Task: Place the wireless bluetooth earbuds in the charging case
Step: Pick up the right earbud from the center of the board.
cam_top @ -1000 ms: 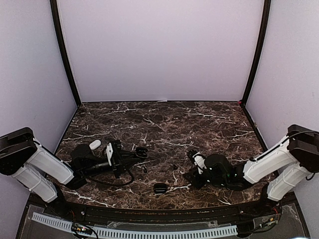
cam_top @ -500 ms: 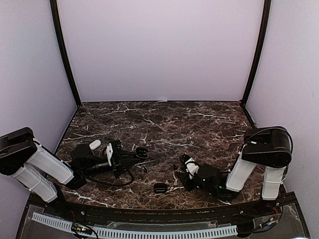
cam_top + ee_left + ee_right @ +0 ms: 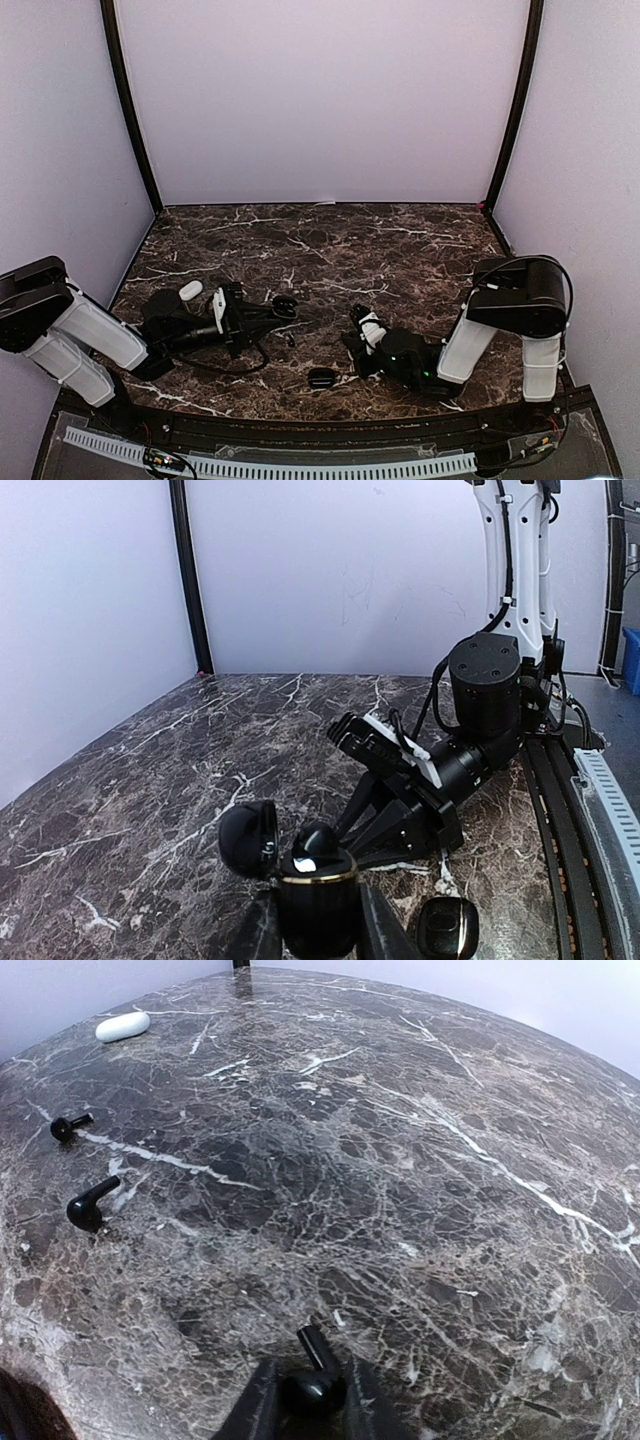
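1. The right arm has folded its elbow up, where a second ago it lay stretched out.
2. The right gripper has slid leftward.
3. Its jaws have narrowed, with a black earbud between the fingertips.

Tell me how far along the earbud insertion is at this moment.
Done: the left gripper holds the open black charging case upright, and a seated bud seems to sit inside. In hand: the right gripper pinches a black earbud down at the marble table. Left: that one must go in, and the nearer loose earbud and the farther loose earbud lie uncased.
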`<state>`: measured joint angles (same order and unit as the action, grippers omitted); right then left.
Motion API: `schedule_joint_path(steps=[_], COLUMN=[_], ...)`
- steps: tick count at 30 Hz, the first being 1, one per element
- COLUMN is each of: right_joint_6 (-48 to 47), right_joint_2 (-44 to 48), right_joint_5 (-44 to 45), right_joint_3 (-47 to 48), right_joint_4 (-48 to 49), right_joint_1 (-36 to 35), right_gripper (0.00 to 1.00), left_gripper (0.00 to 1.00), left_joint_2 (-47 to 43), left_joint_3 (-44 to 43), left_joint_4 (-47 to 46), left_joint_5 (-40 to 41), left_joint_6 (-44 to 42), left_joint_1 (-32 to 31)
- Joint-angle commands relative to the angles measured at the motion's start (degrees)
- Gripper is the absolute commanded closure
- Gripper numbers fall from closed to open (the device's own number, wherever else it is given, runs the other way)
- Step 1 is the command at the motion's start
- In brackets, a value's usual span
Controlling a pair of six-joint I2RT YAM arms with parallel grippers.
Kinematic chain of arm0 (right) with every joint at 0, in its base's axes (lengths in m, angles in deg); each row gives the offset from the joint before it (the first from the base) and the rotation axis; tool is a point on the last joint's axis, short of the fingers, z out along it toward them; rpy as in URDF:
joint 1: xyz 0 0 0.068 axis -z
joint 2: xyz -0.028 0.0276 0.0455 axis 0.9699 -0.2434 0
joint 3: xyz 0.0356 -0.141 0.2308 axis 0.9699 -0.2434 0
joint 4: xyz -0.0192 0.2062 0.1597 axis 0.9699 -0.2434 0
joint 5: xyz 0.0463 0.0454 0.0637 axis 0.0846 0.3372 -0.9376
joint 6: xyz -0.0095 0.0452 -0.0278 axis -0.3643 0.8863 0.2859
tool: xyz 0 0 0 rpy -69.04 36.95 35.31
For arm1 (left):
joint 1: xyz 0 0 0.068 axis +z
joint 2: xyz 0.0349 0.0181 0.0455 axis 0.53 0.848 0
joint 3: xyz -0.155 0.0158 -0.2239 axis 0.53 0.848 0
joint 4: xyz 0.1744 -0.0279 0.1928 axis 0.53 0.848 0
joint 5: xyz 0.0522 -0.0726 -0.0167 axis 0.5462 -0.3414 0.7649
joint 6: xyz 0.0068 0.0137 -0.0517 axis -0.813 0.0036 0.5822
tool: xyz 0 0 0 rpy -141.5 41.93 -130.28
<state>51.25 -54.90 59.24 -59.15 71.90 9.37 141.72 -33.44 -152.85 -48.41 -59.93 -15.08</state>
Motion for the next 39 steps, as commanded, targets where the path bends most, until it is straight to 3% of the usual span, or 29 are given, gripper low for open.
schedule_joint_path(steps=[1,10,14,21,31,39], right_joint_6=[0.7,-4.0,-12.2,-29.1,-40.4,-42.2], right_joint_2=[-2.0,3.4,10.8,22.4,32.4,42.7], right_joint_5=[1.8,0.0,0.5,10.5,20.9,15.6], right_joint_3=[-0.2,-2.3,-2.8,-0.4,6.9,9.1], right_joint_4=[-6.5,-5.7,-10.0,-21.2,-39.5,-50.5], right_joint_1=[0.7,0.8,-1.9,-12.2,-23.0,-26.6], right_gripper=[0.84,0.93,0.94,0.96,0.98,0.95], left_gripper=[0.82,0.82,0.82,0.82,0.83,0.86], left_joint_2=[-1.5,-1.6,-1.2,0.0,2.4,8.1], left_joint_3=[0.8,0.6,0.0,-1.3,-3.2,-0.9], left_joint_4=[-2.0,-1.7,-1.1,0.1,0.2,-12.7], left_joint_5=[-0.6,-1.0,-2.8,-8.0,-20.8,-34.0], left_joint_6=[-0.3,-0.4,-0.2,0.1,-0.3,-3.1], left_joint_1=[0.3,0.3,0.3,0.3,0.3,0.2])
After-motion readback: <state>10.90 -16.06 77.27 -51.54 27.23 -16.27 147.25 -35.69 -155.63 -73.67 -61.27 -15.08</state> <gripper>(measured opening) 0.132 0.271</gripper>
